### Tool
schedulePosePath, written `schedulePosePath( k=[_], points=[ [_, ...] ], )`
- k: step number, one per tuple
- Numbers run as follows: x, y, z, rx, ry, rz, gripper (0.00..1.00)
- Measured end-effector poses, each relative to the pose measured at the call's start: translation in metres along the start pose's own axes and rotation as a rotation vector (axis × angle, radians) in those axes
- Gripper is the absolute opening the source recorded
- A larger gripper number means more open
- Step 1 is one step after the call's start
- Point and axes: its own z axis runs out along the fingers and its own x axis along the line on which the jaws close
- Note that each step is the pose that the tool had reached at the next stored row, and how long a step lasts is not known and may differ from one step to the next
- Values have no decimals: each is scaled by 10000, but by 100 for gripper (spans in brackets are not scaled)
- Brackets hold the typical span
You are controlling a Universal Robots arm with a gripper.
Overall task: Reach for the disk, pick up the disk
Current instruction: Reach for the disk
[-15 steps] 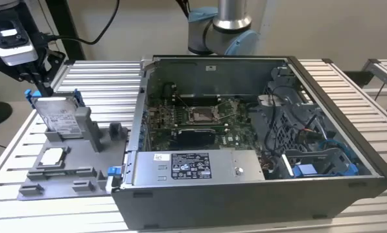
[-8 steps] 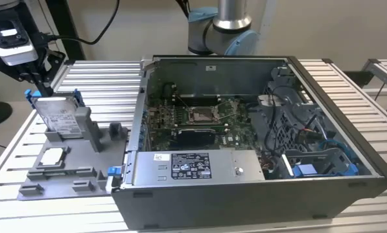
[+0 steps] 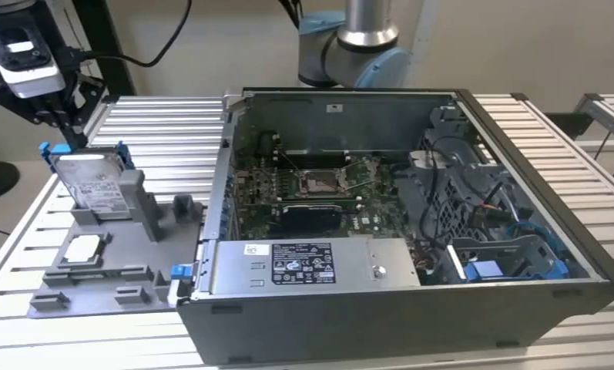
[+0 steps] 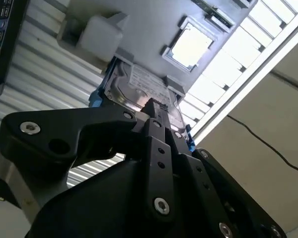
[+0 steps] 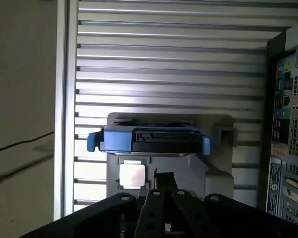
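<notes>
Operator: What did my arm have in front of it at that moment?

Observer: Your slatted metal bench [image 3: 162, 123] carried everything. The largest thing on it was the open computer case [image 3: 389, 308], towards the exterior view's right, with the long silver box [image 3: 307, 266] lying along its near wall. Just beside the case, on the exterior view's left, lay your grey holder [image 3: 132, 262].

Operator: And the disk?

Observer: Your disk [image 3: 93, 185] stood on edge in that holder, leaning back a little, with its white label facing the exterior camera and its blue frame running up its sides. In the first wrist view you looked onto its top edge [image 5: 159, 141], and in the second wrist view onto its label face [image 4: 139, 84].

Operator: Where was my gripper?

Observer: Your gripper [image 3: 78, 137] hung close above the disk's top edge, near the blue corner. In both wrist views [image 4: 151, 106] [image 5: 164, 174] its fingers looked pressed together with nothing between them. I could not tell whether the tip touched the disk.

Operator: Anything smaller?

Observer: The little square chip [image 3: 84, 250] lay flat in a pocket of the holder, near the disk's foot.
</notes>
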Motion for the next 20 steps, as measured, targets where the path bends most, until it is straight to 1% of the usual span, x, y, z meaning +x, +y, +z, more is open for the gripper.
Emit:
schedulePosePath(
  k=[3,5,10,13,17,18,20],
  points=[
    [10,123,5,1,2,-1,0],
    [50,164,10,-1,0,-1,0],
    [198,170,13,1,0,-25,0],
    [273,171,16,1,-2,-43,0],
    [349,173,19,1,0,-59,0],
    [363,174,20,0,-2,-62,0],
    [366,174,20,1,-1,-63,0]
  ],
)
